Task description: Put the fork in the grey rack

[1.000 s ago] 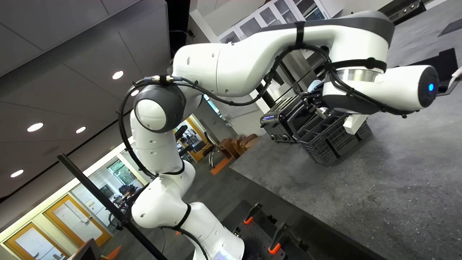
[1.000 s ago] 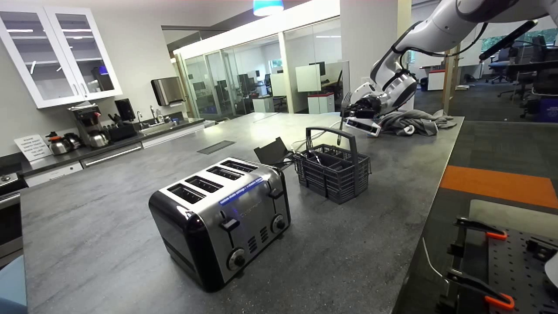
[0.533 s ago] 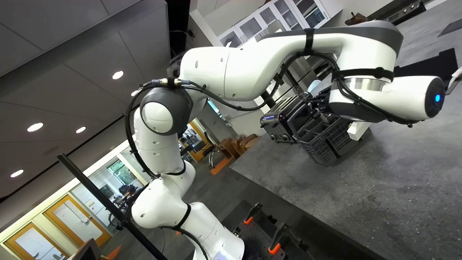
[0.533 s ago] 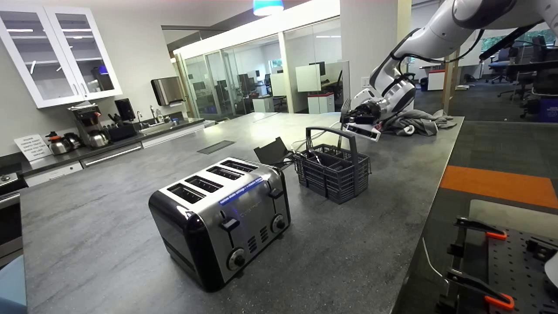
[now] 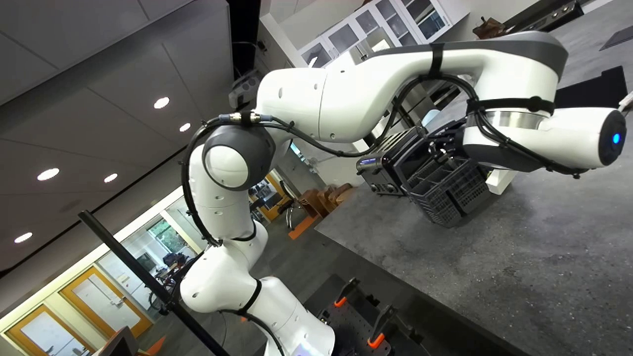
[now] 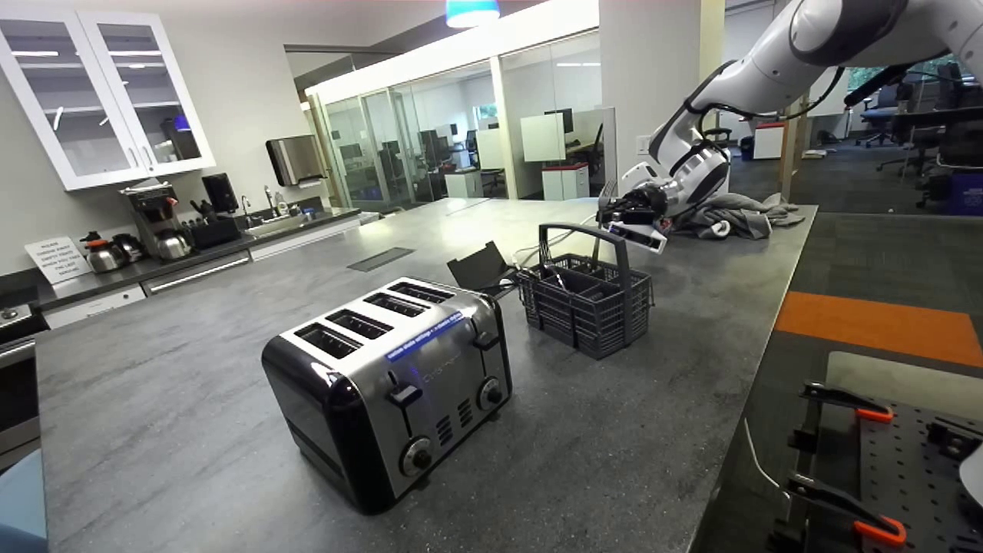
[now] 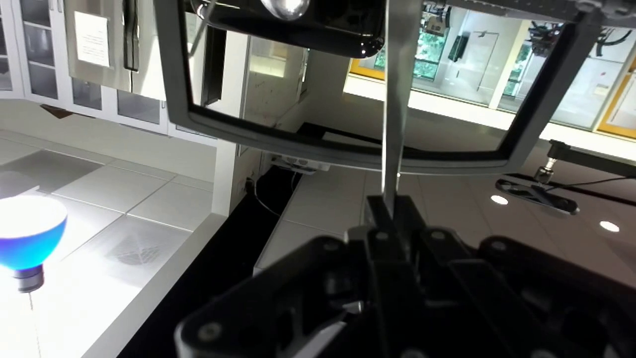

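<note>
1. The fork [image 7: 395, 109], the only one held, is near upright, tines up and handle down; in the wrist view the handle runs to twelve o'clock from the gripper [image 7: 391, 211]. The pick-up is done.
2. One gripper: its two fingers are clamped on the fork, so the letting-go is yet to come.
3. One grey rack [image 6: 568, 319] with one arched handle [image 7: 298, 150] is close by. With the rack as the dial's centre in an exterior view, the gripper is at twelve o'clock. The fork's lower end overlaps the rack's far side there; whether it is above, behind or inside a compartment, I cannot tell. Lowering and releasing look to be what is left: past halfway, I judge, but unfinished.
4. Other silvery cutlery [image 6: 558, 278] is in the rack: at least one piece, too small to count surely.
5. One bench [image 6: 614, 445] carries, by the same dial, one black flap-like thing [image 6: 481, 266] between nine and ten o'clock, one heap of grey cloth [image 6: 749, 221] at two, and one four-slot toaster [image 6: 388, 392] at eight, apart from the rack.
6. Farthest: one coffee maker [image 6: 153, 211] between nine and ten, one wall cabinet [image 6: 104, 92] with two glass doors at ten, one blue lamp [image 6: 472, 13] at eleven.
</note>
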{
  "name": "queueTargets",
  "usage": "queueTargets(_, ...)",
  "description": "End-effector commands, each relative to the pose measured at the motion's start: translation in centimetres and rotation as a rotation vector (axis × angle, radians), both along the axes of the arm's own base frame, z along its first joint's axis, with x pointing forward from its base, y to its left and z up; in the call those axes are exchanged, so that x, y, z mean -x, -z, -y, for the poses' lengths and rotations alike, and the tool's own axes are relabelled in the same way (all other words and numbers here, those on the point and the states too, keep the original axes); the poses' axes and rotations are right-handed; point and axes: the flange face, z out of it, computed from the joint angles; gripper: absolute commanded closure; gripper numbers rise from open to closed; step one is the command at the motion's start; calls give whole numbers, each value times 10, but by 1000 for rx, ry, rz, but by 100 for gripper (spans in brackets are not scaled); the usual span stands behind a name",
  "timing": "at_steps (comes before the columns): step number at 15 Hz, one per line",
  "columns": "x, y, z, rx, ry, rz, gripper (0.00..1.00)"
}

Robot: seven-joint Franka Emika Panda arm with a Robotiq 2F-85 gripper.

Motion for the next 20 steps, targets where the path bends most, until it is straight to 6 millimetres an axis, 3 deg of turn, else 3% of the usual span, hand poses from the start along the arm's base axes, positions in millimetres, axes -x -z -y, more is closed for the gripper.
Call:
queueTargets(1, -8, 9, 6, 8, 13, 9, 98)
queueTargets(11, -12, 40, 14, 37, 69, -46, 98)
queueTargets(12, -12, 41, 15, 42, 75, -53, 67)
queueTargets(13, -13, 40, 14, 49, 77, -54, 66)
queueTargets(17, -14, 30, 9, 53, 66, -44, 38)
queueTargets(20, -15, 2, 6, 57, 51, -9, 14)
